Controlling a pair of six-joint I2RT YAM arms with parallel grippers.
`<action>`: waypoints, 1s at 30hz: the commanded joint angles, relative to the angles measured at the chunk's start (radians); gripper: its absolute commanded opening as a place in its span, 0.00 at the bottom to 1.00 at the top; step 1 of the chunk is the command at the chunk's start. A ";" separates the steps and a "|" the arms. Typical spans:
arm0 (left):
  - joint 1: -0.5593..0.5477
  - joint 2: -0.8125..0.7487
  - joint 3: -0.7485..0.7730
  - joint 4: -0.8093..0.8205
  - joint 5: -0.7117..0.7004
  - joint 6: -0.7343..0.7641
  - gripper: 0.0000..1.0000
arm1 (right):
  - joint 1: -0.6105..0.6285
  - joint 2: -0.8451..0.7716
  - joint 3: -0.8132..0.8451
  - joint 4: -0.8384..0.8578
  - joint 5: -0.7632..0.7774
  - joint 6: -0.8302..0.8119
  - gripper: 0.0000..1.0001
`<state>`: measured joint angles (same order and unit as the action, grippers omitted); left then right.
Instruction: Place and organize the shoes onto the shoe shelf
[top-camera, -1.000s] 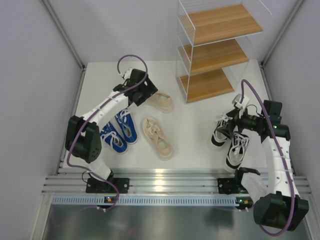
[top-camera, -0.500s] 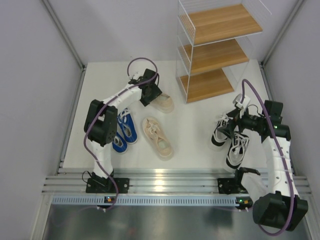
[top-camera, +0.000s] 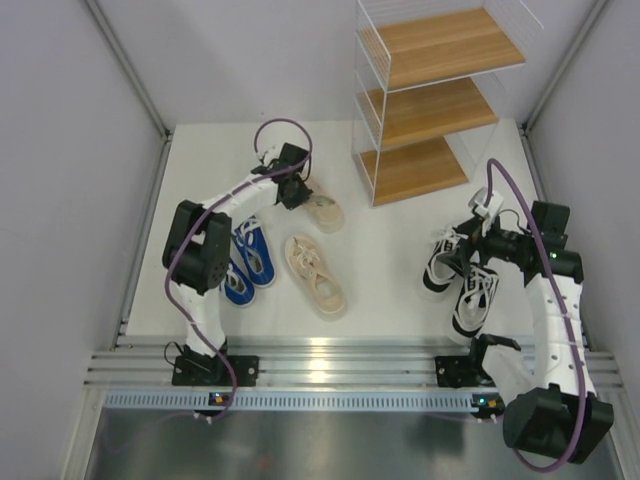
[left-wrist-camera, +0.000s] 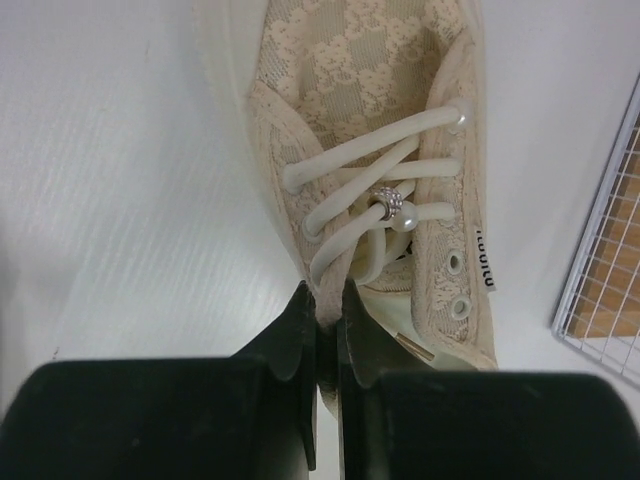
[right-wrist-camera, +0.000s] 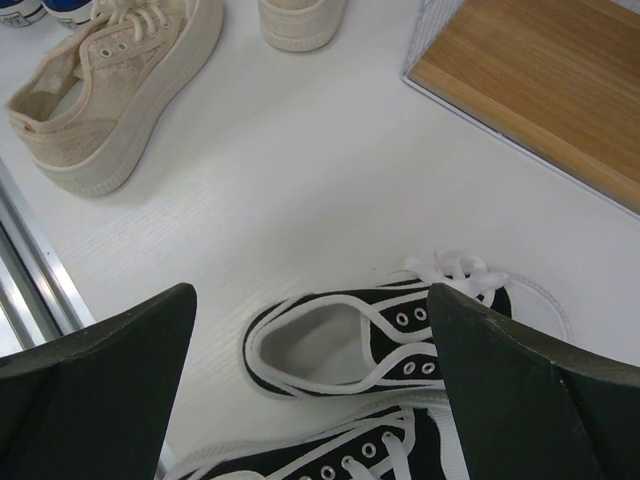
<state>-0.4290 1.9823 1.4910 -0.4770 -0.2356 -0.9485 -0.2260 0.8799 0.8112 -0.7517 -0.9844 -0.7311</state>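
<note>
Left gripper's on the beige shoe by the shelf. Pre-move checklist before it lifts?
1. Left gripper pinching the beige shoe at its collar: ok.
2. Grip deep enough to lift: cannot tell.
3. Shoe shelf bottom tier free of shoes: ok.
4. Table between shoe and shelf unobstructed: ok.
5. Right gripper open above the black shoes: ok.

- My gripper (right-wrist-camera: 310, 292) gapes wide, one dark finger (right-wrist-camera: 90, 390) in each lower corner.
- Between them, low centre, lies a black sneaker (right-wrist-camera: 390, 335); another black sneaker (right-wrist-camera: 330, 462) lies just beside it at the bottom edge.
- Upper left: a beige sneaker (right-wrist-camera: 110, 90); top centre, a second beige sneaker (right-wrist-camera: 300, 18).
- Upper right: the shoe shelf (right-wrist-camera: 540, 90).
</note>
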 joint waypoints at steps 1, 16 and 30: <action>0.012 -0.166 -0.142 0.201 0.047 0.152 0.00 | -0.016 -0.019 -0.006 -0.005 -0.043 -0.042 0.99; -0.037 -0.769 -0.570 0.468 0.430 0.251 0.00 | -0.018 0.022 0.152 -0.325 -0.154 -0.286 0.99; -0.410 -0.887 -0.626 0.543 0.366 0.067 0.00 | 0.001 0.083 0.367 -0.618 -0.323 -0.225 0.99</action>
<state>-0.7673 1.1042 0.8299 -0.1173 0.1593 -0.8143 -0.2310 0.9440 1.1152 -1.2652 -1.1984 -0.9390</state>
